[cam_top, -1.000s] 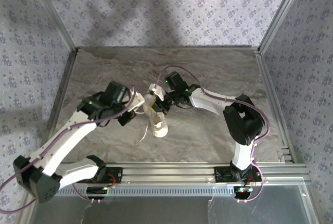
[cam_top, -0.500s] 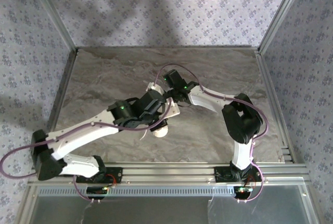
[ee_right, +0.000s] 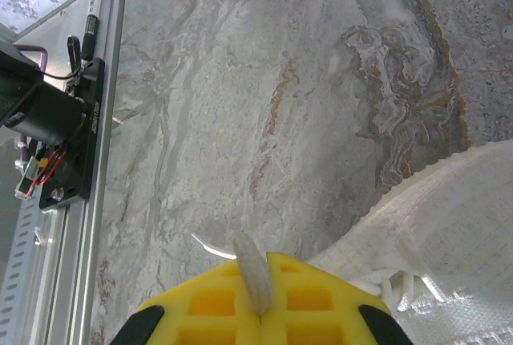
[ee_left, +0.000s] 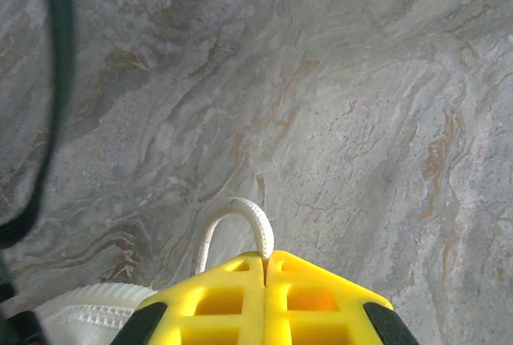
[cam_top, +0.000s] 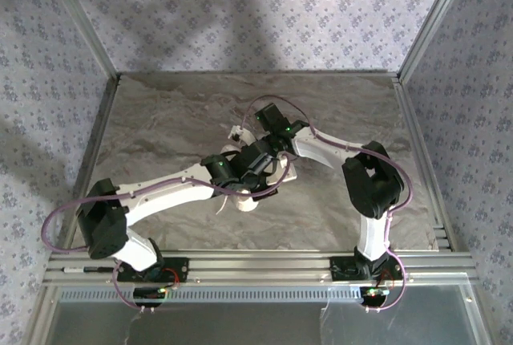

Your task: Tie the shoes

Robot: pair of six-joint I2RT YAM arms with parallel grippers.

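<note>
The shoe (cam_top: 247, 202), a small white sneaker, lies mid-table with only its heel end clear of the arms. My left gripper (cam_top: 275, 178) has reached across it to the right. In the left wrist view the yellow left gripper (ee_left: 265, 263) is shut on a white lace (ee_left: 255, 221) that arches up out of the tips and curves back toward the shoe (ee_left: 88, 306). The right gripper (cam_top: 256, 146) sits just behind the shoe, crossed with the left arm. Its yellow tips (ee_right: 260, 310) are shut on another lace (ee_right: 250, 269), with the shoe's woven side (ee_right: 449, 225) close on the right.
An aluminium rail (cam_top: 264, 263) runs along the near edge, seen again as the rail (ee_right: 103, 160) with an arm base on it. Patterned walls enclose the marble table (cam_top: 160, 120) on three sides. A black cable (ee_left: 56, 80) hangs at the left wrist view's left edge.
The left arm has swung from left of the shoe to the right across it, carrying its lace, and now crosses the right arm. The right gripper has barely moved.
</note>
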